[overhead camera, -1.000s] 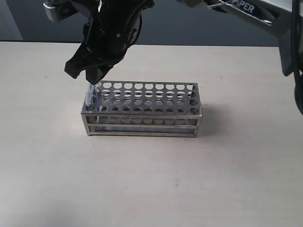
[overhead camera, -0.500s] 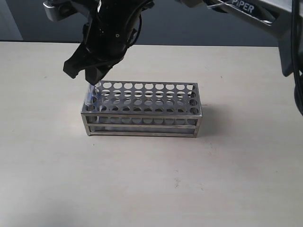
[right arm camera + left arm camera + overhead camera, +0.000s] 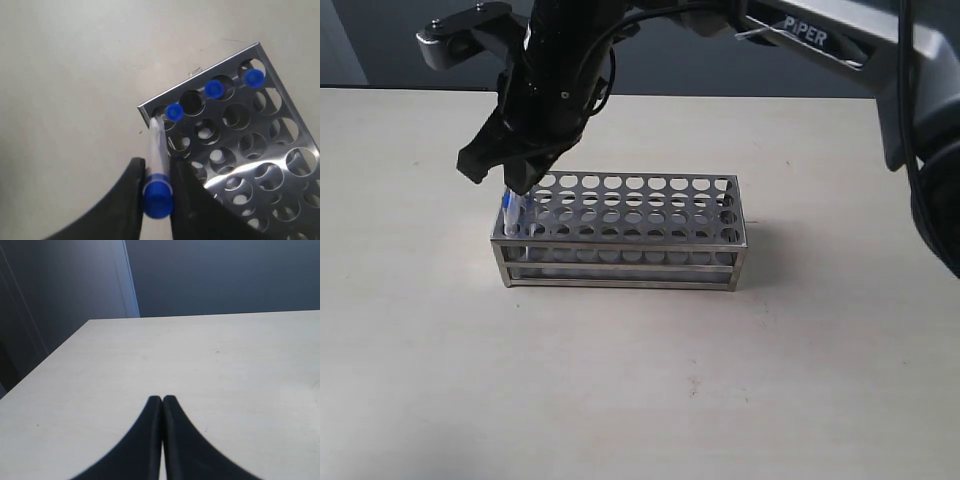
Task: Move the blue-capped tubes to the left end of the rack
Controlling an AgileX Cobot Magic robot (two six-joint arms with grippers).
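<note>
Right wrist view: right gripper point(image 3: 156, 167) pinches one blue-capped tube point(image 3: 157, 142), its lower end blurred against the rack point(image 3: 199, 84).

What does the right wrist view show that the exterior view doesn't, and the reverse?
Only the right wrist view: three blue-capped tubes seated along the end row of the rack, and the right gripper shut on a fourth tube, tilted, its lower end at the corner hole. Only the exterior view: the rack's full length and the arm reaching across. Both: rack, gripper, held tube.
</note>
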